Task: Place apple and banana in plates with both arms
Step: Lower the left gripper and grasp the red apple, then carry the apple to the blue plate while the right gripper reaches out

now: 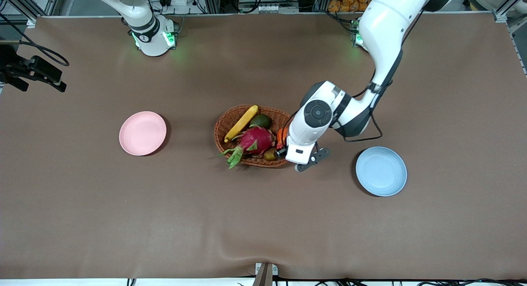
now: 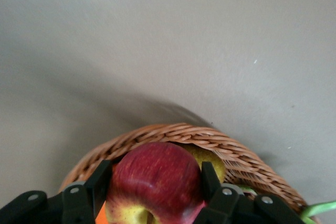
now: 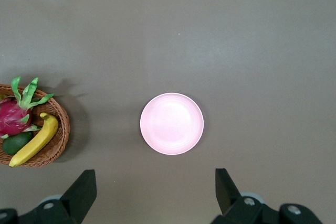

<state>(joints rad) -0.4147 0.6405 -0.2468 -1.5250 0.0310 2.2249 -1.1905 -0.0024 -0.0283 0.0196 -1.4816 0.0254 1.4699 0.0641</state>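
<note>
The red apple (image 2: pixel 157 182) sits between the fingers (image 2: pixel 100 182) of my left gripper (image 2: pixel 156 174), which press on both of its sides; the gripper is shut on it. It is at the wicker basket's (image 1: pixel 222 125) end toward the left arm, and the left hand (image 1: pixel 302 148) hides it in the front view. The yellow banana (image 1: pixel 241 123) lies in the basket. The pink plate (image 1: pixel 142 133) lies toward the right arm's end and the blue plate (image 1: pixel 381 171) toward the left arm's end; both are bare. My right gripper (image 3: pixel 152 192) is open and empty, high over the pink plate (image 3: pixel 171 123).
The basket also holds a magenta dragon fruit (image 1: pixel 255 140), a dark green avocado (image 1: pixel 260 121), an orange fruit (image 1: pixel 282 134) and a small brown fruit (image 1: pixel 270 154). My black right gripper hangs high over the table at the right arm's end.
</note>
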